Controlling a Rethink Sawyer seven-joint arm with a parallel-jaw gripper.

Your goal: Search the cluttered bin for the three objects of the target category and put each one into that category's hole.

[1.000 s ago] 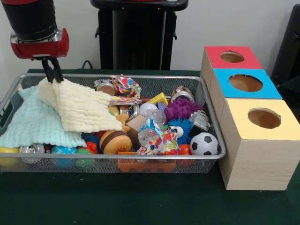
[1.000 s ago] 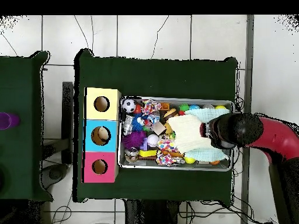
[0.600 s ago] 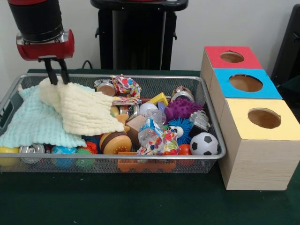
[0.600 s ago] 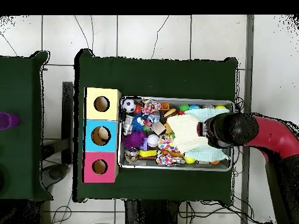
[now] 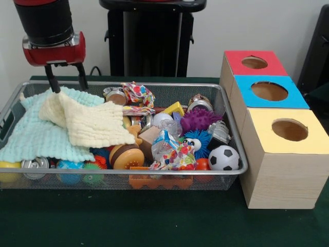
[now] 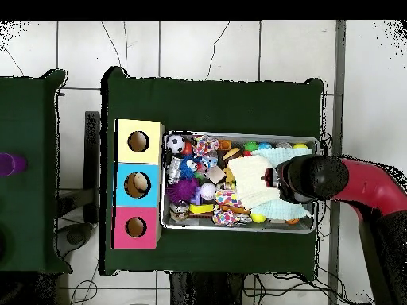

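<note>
Hovering over the bin's far left corner, the gripper now has its fingers spread wide and holds nothing; a second ago they were pinched on the yellow cloth. Released, that cloth has slumped lower and lies flatter on the mint cloth, its right edge draped over the toys. The arm has also shifted slightly right. The soccer ball, purple spiky ball and burger toy sit unchanged in the bin. To its right, the red, blue and yellow holes stand as before.
</note>
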